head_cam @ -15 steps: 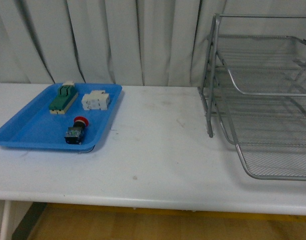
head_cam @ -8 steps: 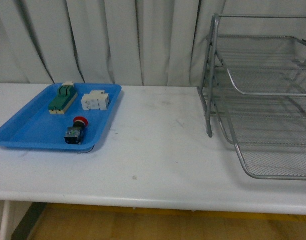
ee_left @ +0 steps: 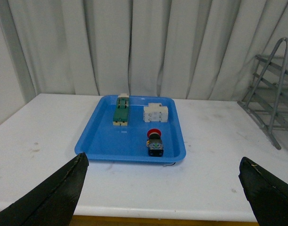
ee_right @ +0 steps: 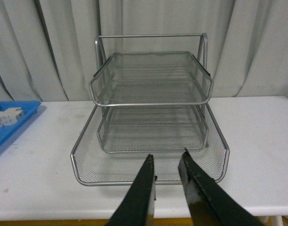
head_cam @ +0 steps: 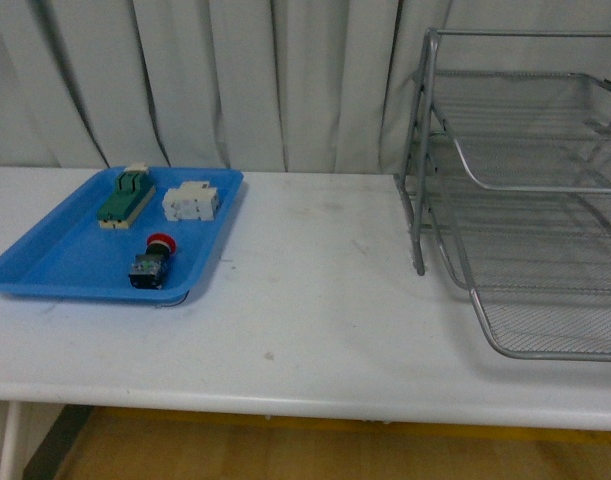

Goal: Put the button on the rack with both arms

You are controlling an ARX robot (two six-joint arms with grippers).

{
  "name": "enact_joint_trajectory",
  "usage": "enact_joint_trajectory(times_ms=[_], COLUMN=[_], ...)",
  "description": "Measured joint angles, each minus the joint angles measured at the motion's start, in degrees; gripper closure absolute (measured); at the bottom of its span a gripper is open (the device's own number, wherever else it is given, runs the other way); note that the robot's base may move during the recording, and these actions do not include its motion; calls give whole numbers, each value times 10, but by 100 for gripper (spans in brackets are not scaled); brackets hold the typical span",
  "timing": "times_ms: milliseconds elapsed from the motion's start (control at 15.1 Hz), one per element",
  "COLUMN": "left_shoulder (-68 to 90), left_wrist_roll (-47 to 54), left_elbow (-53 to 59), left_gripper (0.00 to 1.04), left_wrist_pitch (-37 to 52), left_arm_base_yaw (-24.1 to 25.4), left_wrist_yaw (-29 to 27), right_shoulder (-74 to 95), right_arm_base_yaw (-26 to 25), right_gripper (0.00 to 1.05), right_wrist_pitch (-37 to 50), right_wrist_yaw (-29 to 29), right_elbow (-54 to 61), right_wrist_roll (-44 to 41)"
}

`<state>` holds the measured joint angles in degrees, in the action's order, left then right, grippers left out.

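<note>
- Front view showed the button (head_cam: pixel 155 259) lying on its side in the blue tray (head_cam: pixel 65 255), near the tray's front edge, red cap pointing toward the back, and well apart from the rack (head_cam: pixel 421 150) at the far right of the table (head_cam: pixel 315 300).
- Behind it in the tray sat a green-and-cream terminal block (head_cam: pixel 125 194) and a white component (head_cam: pixel 191 201), neither touching it.
- It looked small, rigid and light; the round cap would likely roll or slip between pads, so the boxy black-and-silvery body seemed the better place to grip, across its flat sides.
- Its plastic shell seemed sturdy enough for a firm pinch, though the terminals at the rear end were too small to judge.
- Left gripper (ee_left: pixel 162 161) hung above the table short of the tray, jaws spread wide and empty, with the button roughly centred ahead of it.
- Right gripper (ee_right: pixel 166 156) faced the rack's lowest tray, jaws parted only narrowly, nothing between them.
- No brand, label or writing could be read on any item; all were too small or blurred.
</note>
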<state>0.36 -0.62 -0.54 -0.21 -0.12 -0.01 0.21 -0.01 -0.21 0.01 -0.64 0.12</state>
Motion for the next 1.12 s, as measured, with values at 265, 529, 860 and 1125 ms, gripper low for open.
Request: enact_joint_trajectory(times_ms=[265, 529, 860, 1125], left_shoulder=[0, 0, 236, 609], left_wrist_roll=[0, 0, -160, -122], left_elbow=[0, 0, -147, -294], left_gripper=[7, 7, 7, 7], left_wrist_pitch=[0, 0, -120, 147], left_arm_base_yaw=[0, 0, -43, -36], left_wrist_yaw=[0, 0, -76, -38], right_shoulder=[0, 0, 0, 0], right_arm_base_yaw=[0, 0, 0, 0], right_gripper=[37, 7, 6, 6], right_wrist_pitch=[0, 0, 0, 0], right_wrist_yaw=[0, 0, 1, 0], right_elbow=[0, 0, 0, 0], right_wrist_roll=[0, 0, 0, 0])
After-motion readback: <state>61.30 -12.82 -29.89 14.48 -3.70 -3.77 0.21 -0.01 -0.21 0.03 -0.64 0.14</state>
